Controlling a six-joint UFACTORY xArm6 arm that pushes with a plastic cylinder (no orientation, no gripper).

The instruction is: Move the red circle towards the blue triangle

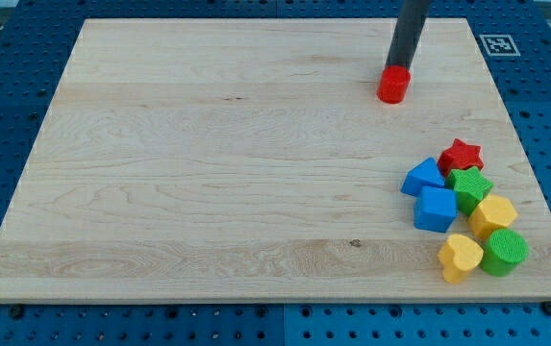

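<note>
The red circle (392, 86) is a small red cylinder at the view's upper right on the wooden board (208, 173). My tip (397, 67) rests at the top edge of the red circle, touching it from the view's top. The blue triangle (422, 178) lies lower right, at the left edge of a cluster of blocks, well below the red circle.
The cluster at the view's lower right holds a red star (462, 154), a green star (470, 187), a blue cube (436, 209), a yellow hexagon (493, 214), a green circle (504, 252) and a yellow heart (461, 257). A marker tag (498, 43) sits at the board's top right corner.
</note>
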